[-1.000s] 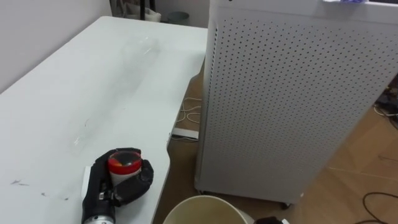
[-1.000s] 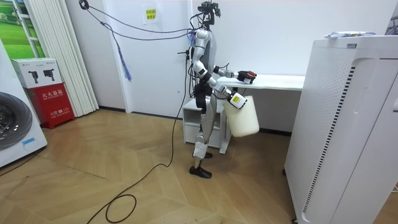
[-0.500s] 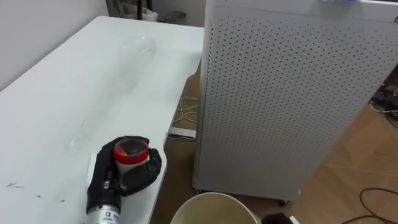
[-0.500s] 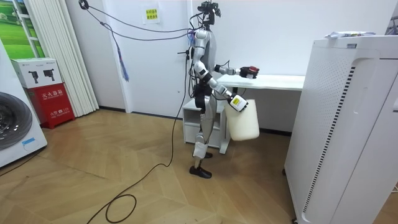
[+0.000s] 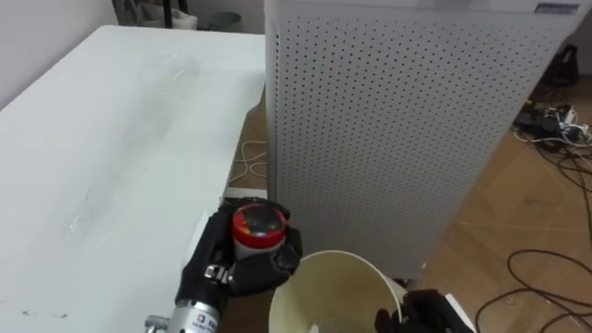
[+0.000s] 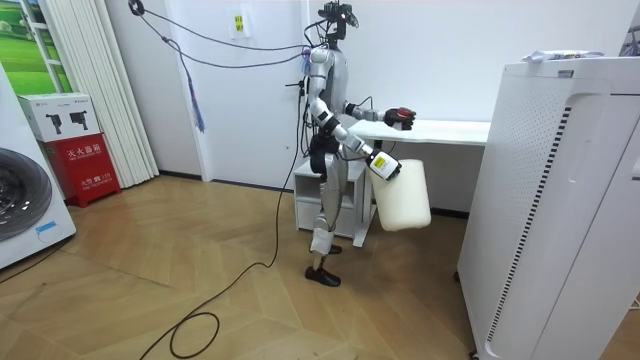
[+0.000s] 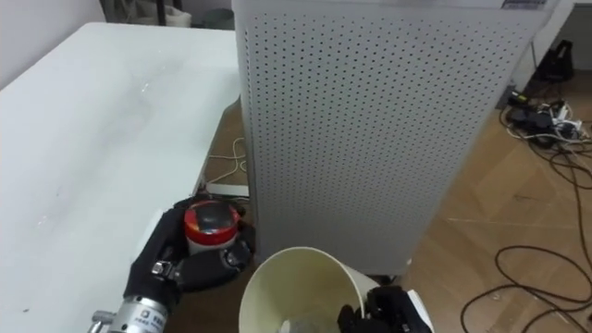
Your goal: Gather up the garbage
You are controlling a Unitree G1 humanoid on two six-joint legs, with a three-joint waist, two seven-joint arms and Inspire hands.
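the left robot hand (image 5: 225,268) comes in at 7 o'clock in the left eye view, its dark fingers clenched around a small red-lidded can (image 5: 257,225). the can stands upright in the grasp, red lid facing up. robot hand and can sit just off the right edge of the white worktop (image 5: 111,139), between that edge and a cream bucket (image 5: 314,296). the can is just beside the bucket's rim, at about 10 o'clock from its open mouth, and not inside it.

the bucket shows at 6 o'clock, mouth tilted toward the camera. the right robot hand (image 5: 416,313) is at 5 o'clock, grasping the bucket at the right side of its rim. in the room view the bucket (image 6: 402,195) hangs from that arm below the worktop's level.

a tall white perforated cabinet (image 5: 388,120) stands on the wooden floor (image 5: 518,213) at 1 o'clock from the can, close to the worktop's right edge. dark cables (image 5: 555,129) lie on the floor at 3 o'clock.

in the room view the robot stands upright at the end of the worktop (image 6: 450,130), holding the can (image 6: 402,118) out beside it. a washing machine (image 6: 25,205) and a red box (image 6: 90,160) are at 9 o'clock, well apart from the robot.
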